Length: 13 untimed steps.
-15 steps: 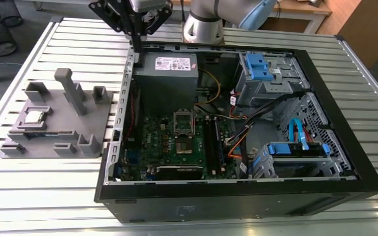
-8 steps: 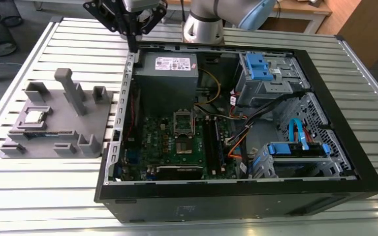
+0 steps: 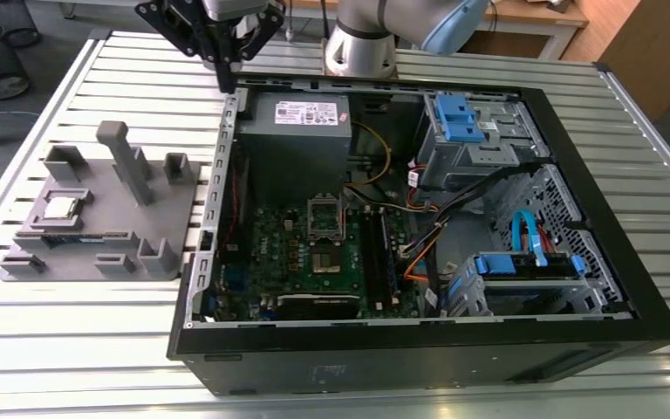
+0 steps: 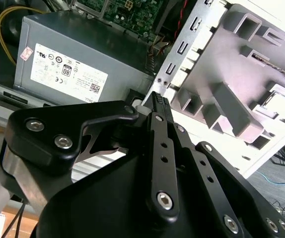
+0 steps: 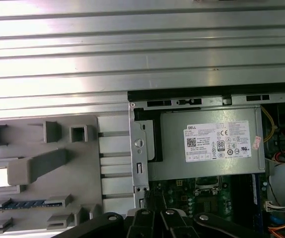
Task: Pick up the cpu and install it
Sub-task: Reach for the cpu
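Barely begun: cpu (image 3: 62, 208) sits in its pocket on grey fixture plate (image 3: 102, 253) on table (image 3: 79, 332), well apart from hand (image 3: 228, 83). Hand hangs over PC case (image 3: 428, 367) rear edge, fingers pressed together, empty. Mobo socket (image 3: 325, 218) looks unfilled.

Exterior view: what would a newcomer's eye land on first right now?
The open black computer case dominates, its green motherboard exposed. On the exterior view's left, the grey fixture plate carries the shiny cpu. The gripper hangs over the case's far corner, away from the cpu, holding nothing.
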Motion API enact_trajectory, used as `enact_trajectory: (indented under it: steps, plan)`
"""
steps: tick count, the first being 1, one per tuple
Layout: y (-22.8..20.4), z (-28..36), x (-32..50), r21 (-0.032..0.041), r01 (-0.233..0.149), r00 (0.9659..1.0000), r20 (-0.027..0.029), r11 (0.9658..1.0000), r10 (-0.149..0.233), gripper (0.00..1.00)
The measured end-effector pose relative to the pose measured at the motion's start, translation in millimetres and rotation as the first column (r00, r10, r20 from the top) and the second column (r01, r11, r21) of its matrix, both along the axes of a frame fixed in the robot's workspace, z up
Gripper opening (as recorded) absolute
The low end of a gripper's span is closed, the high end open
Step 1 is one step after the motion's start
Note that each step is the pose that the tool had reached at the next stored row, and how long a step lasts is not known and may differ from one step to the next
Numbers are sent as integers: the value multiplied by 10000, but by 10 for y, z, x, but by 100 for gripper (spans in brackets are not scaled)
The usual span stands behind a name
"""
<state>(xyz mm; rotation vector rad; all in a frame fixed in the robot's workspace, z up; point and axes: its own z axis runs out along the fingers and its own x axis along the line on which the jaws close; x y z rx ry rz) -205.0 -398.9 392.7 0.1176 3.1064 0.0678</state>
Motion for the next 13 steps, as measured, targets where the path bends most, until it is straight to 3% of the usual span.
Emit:
enact_trajectory:
  steps: [13]
  plan:
    - [0,0,-136,0,0,10000,29,10000,0,11]
